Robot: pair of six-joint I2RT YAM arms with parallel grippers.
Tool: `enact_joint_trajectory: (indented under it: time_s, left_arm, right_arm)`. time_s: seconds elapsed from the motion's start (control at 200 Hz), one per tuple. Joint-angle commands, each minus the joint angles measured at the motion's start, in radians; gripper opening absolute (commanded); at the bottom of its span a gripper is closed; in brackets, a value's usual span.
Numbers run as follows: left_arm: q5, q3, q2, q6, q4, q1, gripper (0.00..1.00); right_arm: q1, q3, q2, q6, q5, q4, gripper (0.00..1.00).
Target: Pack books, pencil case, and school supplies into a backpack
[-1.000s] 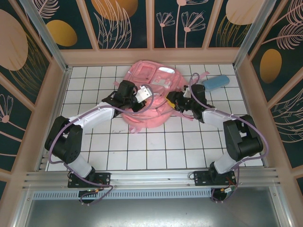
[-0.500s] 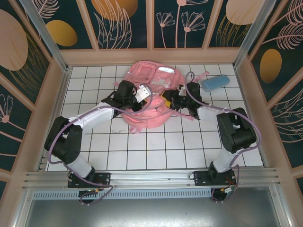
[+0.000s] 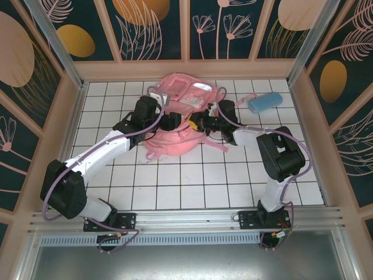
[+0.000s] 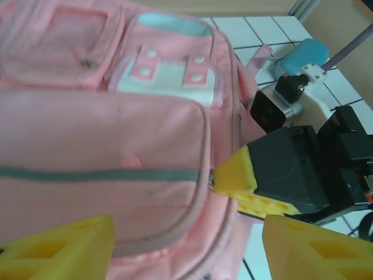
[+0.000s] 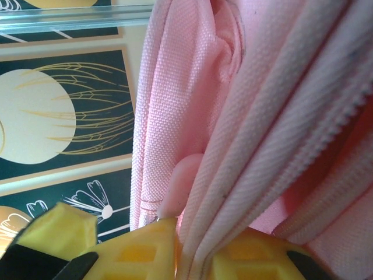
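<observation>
The pink backpack [image 3: 178, 131] lies at the back middle of the tiled table, its front pockets [image 4: 99, 122] facing the left wrist camera. My left gripper [image 3: 169, 121] is over its left side and open, its yellow fingers [image 4: 58, 248] spread wide with pink fabric below them. From the right, my right gripper [image 3: 194, 123] reaches in and is shut on a fold of the backpack's zipper edge [image 5: 245, 151], yellow pads [image 5: 137, 251] pinching it. In the left wrist view the right gripper [image 4: 236, 178] shows against the bag's side. The light blue pencil case [image 3: 265, 102] lies back right. The books are out of view.
Wooden-framed patterned walls [image 3: 157, 29] close in the table at the back and both sides. A loose pink strap [image 3: 250, 95] trails toward the pencil case. White tiles [image 3: 192, 181] stretch in front of the backpack to the metal rail [image 3: 186, 219].
The left gripper has opened, let go of the backpack and risen. The right gripper moved left and shut on the bag's edge. The backpack shifted slightly left.
</observation>
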Motion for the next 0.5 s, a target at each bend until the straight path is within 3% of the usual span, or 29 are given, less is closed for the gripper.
enact_joint_trajectory:
  time_s: [0.0, 0.23, 0.495]
  left_arm:
    - [0.038, 0.013, 0.007, -0.252, -0.139, -0.022, 0.62]
    - [0.064, -0.057, 0.017, -0.381, -0.111, -0.043, 0.47]
    - [0.139, -0.058, 0.092, -0.399, -0.082, -0.063, 0.45]
  right_arm:
    - [0.012, 0.053, 0.012, -0.023, 0.001, 0.061, 0.18]
    - [0.015, 0.059, 0.010, -0.050, 0.019, 0.028, 0.14]
    - [0.026, 0.058, 0.005, -0.065, 0.036, 0.017, 0.11]
